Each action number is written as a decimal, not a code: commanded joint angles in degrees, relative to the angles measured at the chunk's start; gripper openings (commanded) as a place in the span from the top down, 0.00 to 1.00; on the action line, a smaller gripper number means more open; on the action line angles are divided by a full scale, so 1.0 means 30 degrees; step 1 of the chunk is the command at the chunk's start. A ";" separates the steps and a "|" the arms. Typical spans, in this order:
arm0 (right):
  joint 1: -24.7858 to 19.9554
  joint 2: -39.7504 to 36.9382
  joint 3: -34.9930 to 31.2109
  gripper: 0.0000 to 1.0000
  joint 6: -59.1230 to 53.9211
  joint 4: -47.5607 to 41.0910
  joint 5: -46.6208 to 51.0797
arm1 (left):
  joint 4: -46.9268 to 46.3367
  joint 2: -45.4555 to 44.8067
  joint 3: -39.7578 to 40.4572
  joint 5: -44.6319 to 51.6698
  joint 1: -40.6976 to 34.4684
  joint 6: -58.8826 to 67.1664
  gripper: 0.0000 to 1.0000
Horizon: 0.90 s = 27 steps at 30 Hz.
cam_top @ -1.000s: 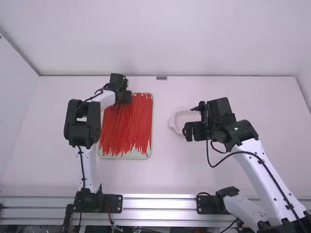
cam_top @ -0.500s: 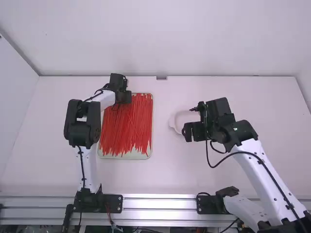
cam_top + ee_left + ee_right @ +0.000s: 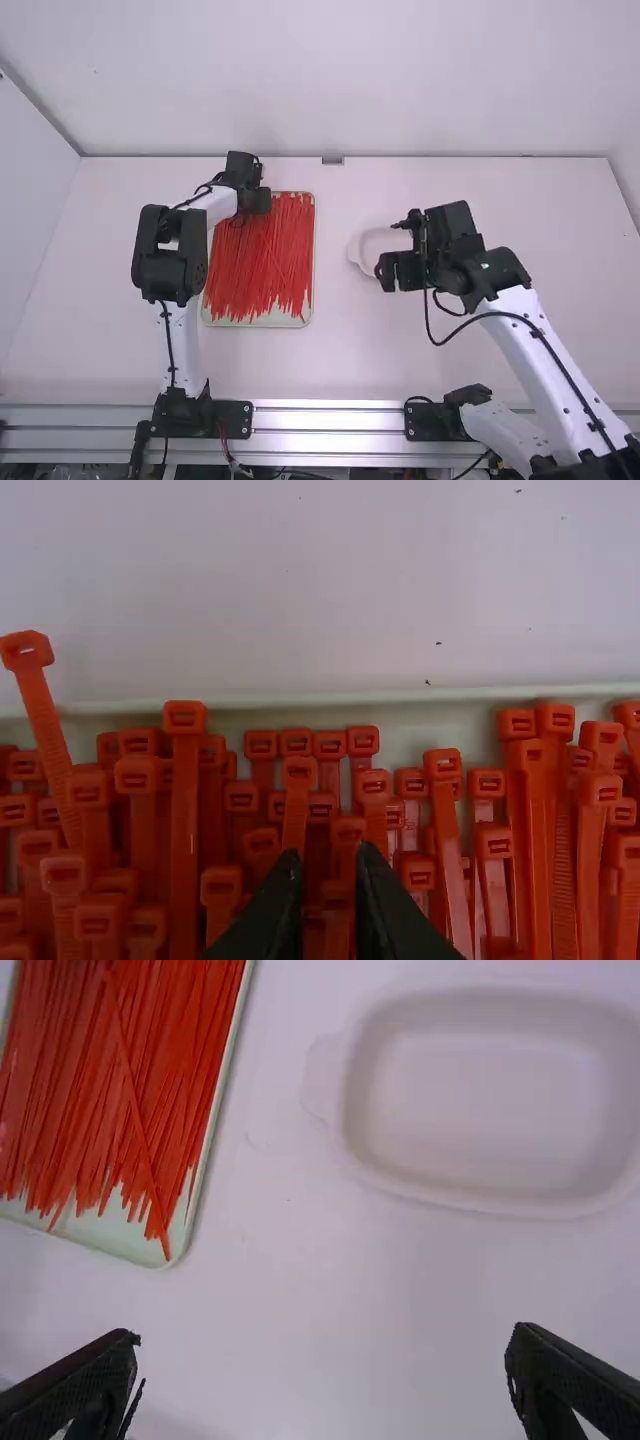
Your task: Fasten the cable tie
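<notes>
Open table (image 3: pixel 332 335) separates the tray (image 3: pixel 255 321) of cable ties (image 3: pixel 262 260) from the white dish (image 3: pixel 361 246); the right gripper (image 3: pixel 320 1345) hangs by the dish, fingers spread wide.

We read no text, label, number or sign anywhere. The red cable ties (image 3: pixel 262 258), the tray (image 3: pixel 255 319) under them, the white dish (image 3: pixel 360 246) to their right and the table (image 3: pixel 480 190) all carry plain, unmarked surfaces as far as we can tell.
</notes>
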 commanded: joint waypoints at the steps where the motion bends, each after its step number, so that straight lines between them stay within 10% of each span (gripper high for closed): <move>1: 0.0066 0.0095 0.0619 0.02 0.0000 -0.0117 -0.0044 | -0.0058 0.0364 -0.0255 0.0146 0.0036 0.0175 0.83; 27: 0.0044 0.0095 0.0619 0.02 -0.0007 -0.0117 -0.0102 | 0.0328 0.0357 -0.0255 0.0080 0.0160 0.0102 0.98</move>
